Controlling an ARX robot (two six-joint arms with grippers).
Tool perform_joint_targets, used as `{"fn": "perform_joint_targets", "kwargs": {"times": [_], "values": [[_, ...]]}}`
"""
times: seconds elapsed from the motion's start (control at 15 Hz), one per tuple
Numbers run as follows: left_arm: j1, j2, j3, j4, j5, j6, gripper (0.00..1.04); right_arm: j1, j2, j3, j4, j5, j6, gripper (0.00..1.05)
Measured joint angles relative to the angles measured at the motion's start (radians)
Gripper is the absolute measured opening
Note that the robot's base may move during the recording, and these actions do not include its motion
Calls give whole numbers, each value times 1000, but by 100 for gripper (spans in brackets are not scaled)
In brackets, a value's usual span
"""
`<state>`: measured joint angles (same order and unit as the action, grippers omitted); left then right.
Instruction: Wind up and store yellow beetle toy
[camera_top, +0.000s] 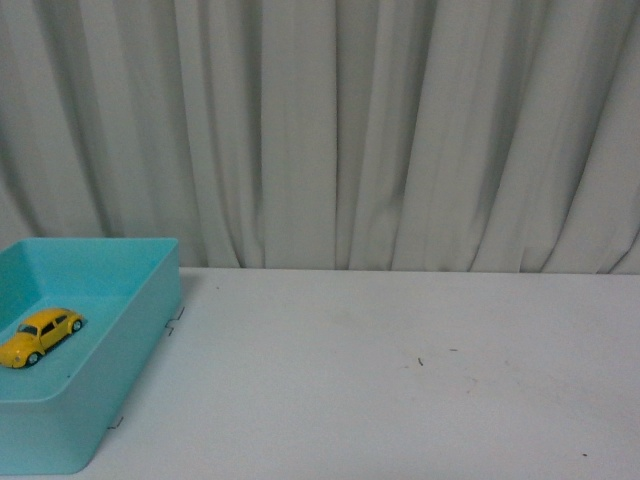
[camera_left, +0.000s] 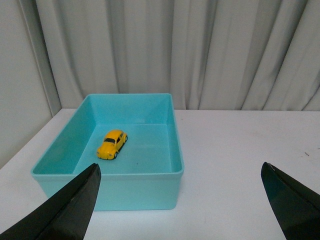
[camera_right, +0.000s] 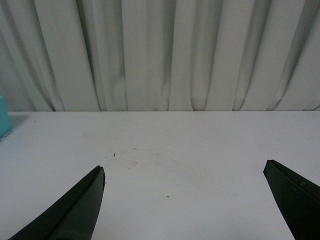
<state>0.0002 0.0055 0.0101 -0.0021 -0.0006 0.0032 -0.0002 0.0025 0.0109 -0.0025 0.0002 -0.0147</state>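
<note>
The yellow beetle toy (camera_top: 41, 336) rests on its wheels inside a turquoise bin (camera_top: 150, 330) at the table's left edge. In the left wrist view the yellow beetle toy (camera_left: 112, 144) sits on the floor of the turquoise bin (camera_left: 140, 190), left of its middle. My left gripper (camera_left: 180, 172) hangs open, back from the bin's near wall, with nothing between its black fingers (camera_left: 75, 205). My right gripper (camera_right: 184, 172) is open too, over bare white tabletop. Neither arm shows in the front view.
A white table (camera_top: 400, 380) runs to a pleated white curtain (camera_top: 330, 130) at the back. A sliver of the bin (camera_right: 4, 117) shows at the edge of the right wrist view. A wall stands beside the bin (camera_left: 20, 95).
</note>
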Motion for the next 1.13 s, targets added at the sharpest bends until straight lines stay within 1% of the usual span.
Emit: {"fn": "perform_joint_targets", "kwargs": {"times": [1.13], "values": [[0,0,0,-3,0,0,98,0,0,0,-4,0,1,98]]}}
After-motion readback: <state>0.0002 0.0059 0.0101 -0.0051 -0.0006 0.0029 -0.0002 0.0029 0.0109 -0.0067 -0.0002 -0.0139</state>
